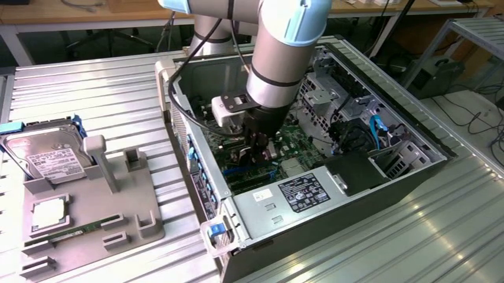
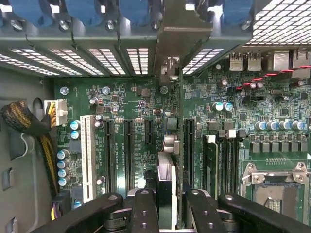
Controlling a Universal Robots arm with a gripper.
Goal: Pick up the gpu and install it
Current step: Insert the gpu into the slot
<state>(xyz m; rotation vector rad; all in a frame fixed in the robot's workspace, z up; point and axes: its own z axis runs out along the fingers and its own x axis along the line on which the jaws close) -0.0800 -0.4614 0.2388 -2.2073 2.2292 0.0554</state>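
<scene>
gripper (image 2: pixel 167 204): deep inside the open computer case (image 1: pixel 409 171), fingers (image 2: pixel 144 208) clamped on the gpu | gpu (image 2: pixel 166 187): held edge-on between the fingers, directly beneath the wrist, standing over the motherboard (image 2: pixel 136 104) among the black expansion slots (image 2: pixel 129 153) | exterior view's left: hard drive (image 1: pixel 47 154) in grey parts tray (image 1: pixel 118 230)

Interior of an open computer case, viewed from above the gripper (image 2: pixel 167 206). The gpu (image 2: pixel 166 187) is held edge-on between the black fingers (image 2: pixel 144 211), upright over the green motherboard (image 2: pixel 146 104). Black expansion slots (image 2: pixel 129 155) and one white slot (image 2: pixel 88 158) are ranged beside it. An empty CPU socket (image 2: pixel 277 187) and a braided power cable (image 2: pixel 29 126) are seen at opposite sides.
</scene>
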